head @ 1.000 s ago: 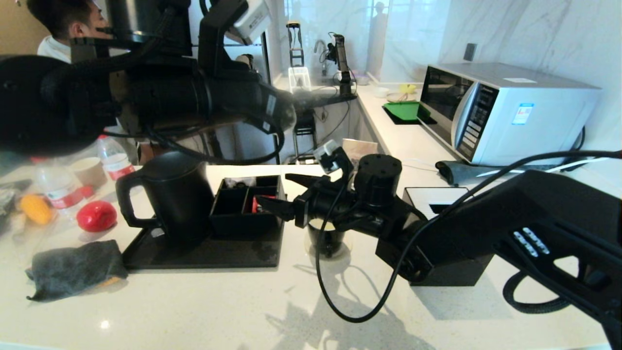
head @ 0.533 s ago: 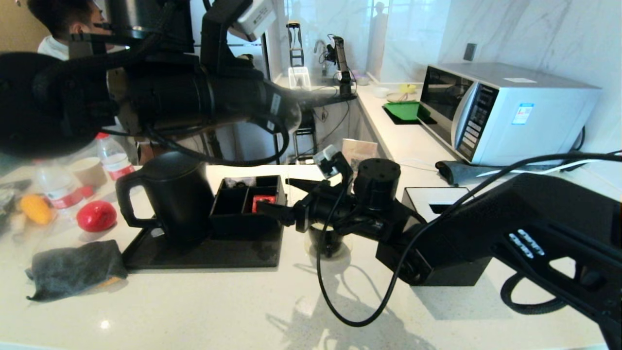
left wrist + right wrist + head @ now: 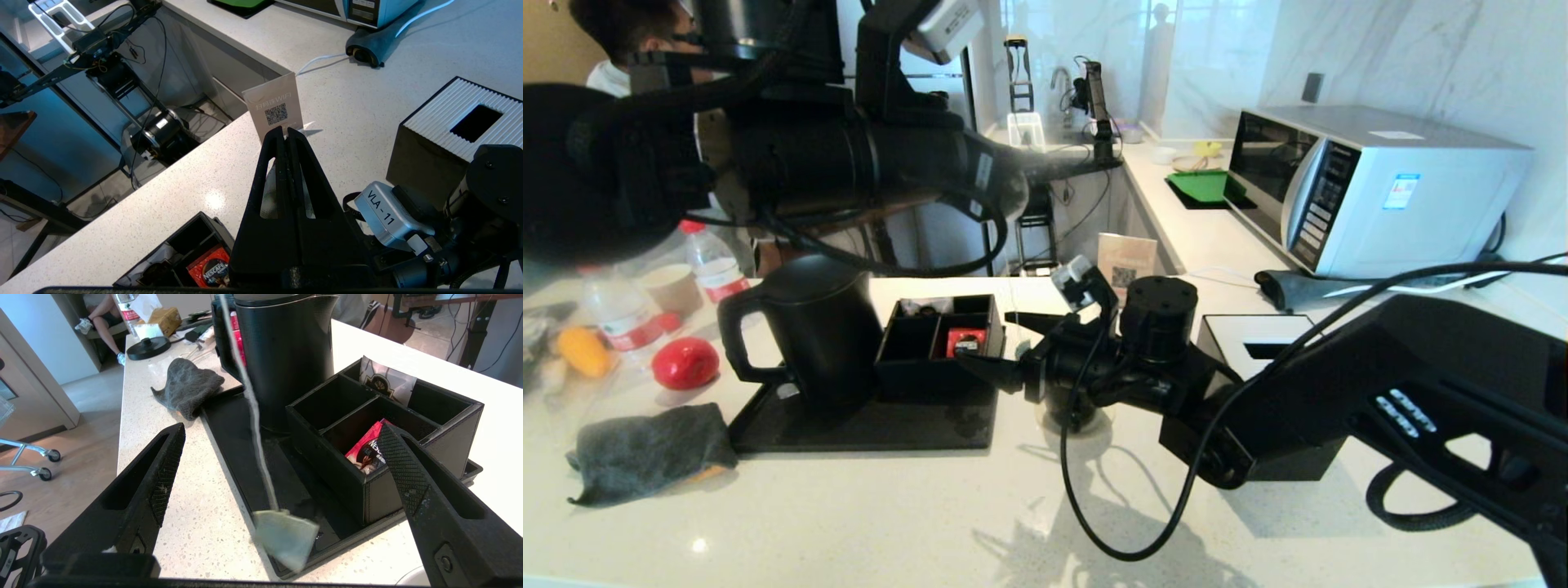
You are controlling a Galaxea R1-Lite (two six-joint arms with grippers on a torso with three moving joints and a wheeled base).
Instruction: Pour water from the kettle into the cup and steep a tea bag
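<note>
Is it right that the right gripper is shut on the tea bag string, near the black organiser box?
Not quite. The right gripper is open, jaws wide apart, as the right wrist view shows. The tea bag hangs by its string between them, untouched, near the black organiser box.

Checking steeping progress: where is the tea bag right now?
In the right wrist view the tea bag hangs on its string between the open right end effector's fingers, near the black tray.

Kettle (image 3: 817, 327) on tray (image 3: 866, 425) — organizer (image 3: 935, 347) right.
</note>
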